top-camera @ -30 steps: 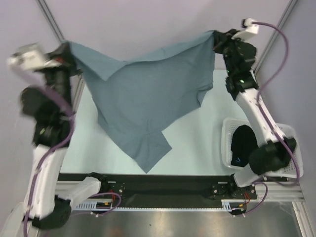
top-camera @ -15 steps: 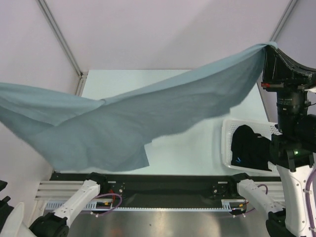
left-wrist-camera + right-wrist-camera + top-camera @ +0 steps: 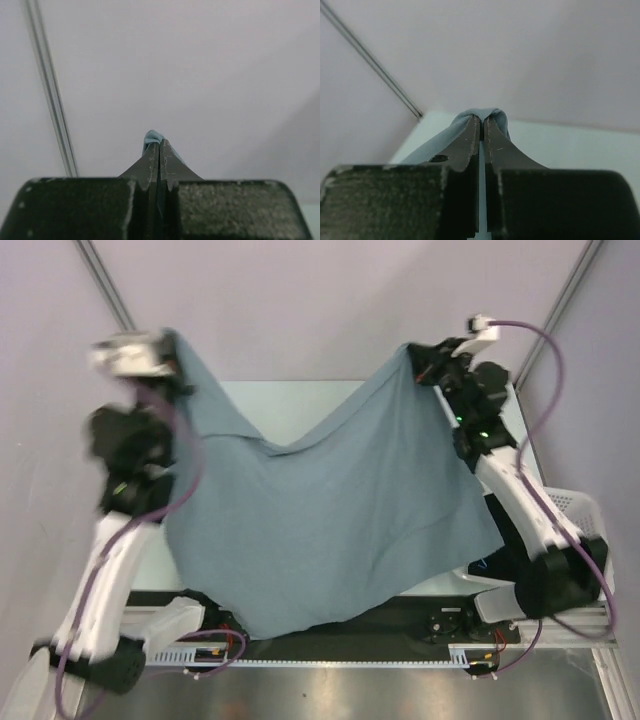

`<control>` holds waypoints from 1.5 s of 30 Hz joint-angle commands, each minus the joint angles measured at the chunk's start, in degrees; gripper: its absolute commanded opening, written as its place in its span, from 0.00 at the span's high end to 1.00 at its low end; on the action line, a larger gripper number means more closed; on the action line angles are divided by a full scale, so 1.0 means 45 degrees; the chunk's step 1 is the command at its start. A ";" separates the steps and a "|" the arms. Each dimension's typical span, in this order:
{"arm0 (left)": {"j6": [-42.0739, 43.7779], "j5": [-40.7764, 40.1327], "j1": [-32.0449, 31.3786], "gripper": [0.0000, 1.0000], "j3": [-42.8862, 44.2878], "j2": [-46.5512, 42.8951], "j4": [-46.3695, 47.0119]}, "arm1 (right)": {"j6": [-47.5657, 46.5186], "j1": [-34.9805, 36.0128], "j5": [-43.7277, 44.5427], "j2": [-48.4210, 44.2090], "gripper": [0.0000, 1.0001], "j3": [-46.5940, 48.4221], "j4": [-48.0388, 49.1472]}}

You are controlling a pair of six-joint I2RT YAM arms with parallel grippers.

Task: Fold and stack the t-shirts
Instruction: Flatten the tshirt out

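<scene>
The slate grey-blue t-shirt (image 3: 330, 520) hangs spread in the air above the table (image 3: 300, 398), its top edge sagging in the middle. The left end effector (image 3: 159, 145) and the right end effector (image 3: 482, 120) each clamp tight on one upper corner of the cloth, well apart from each other.

A pale desk (image 3: 300, 405) shows at the far side, with a white lattice basket (image 3: 585, 510) at its right edge. Slanted metal poles (image 3: 101, 285) stand against grey walls.

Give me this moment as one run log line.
left jaws: shut on grey-blue t-shirt corner | right jaws: shut on its other corner | t-shirt: hanging spread between arms | basket: partly hidden, right
</scene>
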 commanded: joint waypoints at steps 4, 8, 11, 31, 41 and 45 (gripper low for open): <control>0.1545 -0.3140 0.0162 1.00 -0.3438 0.5553 0.4913 | -0.0269 -0.0120 0.0512 0.4883 1.00 0.0212 0.3479; 0.2268 -0.4221 0.0649 1.00 -0.1160 0.9994 0.5955 | 0.0182 -0.0668 -0.0169 0.8925 1.00 0.3156 0.3216; 0.1957 -0.4105 0.1372 1.00 0.1438 1.2750 0.5408 | -0.0207 -0.0903 -0.0113 1.1272 1.00 0.5911 0.1828; -0.3532 -0.0414 0.3815 1.00 0.8375 1.7033 0.2106 | 0.0259 -0.1743 0.0727 1.4463 1.00 0.9611 0.0008; -0.4645 0.0270 0.3815 1.00 1.0195 1.8303 0.2594 | -0.0109 -0.1743 0.2270 1.3622 1.00 0.9043 -0.0967; -0.5075 0.0466 0.3815 1.00 1.0195 1.8283 0.2594 | -0.0657 -0.1762 0.2466 1.3114 1.00 0.8535 -0.1260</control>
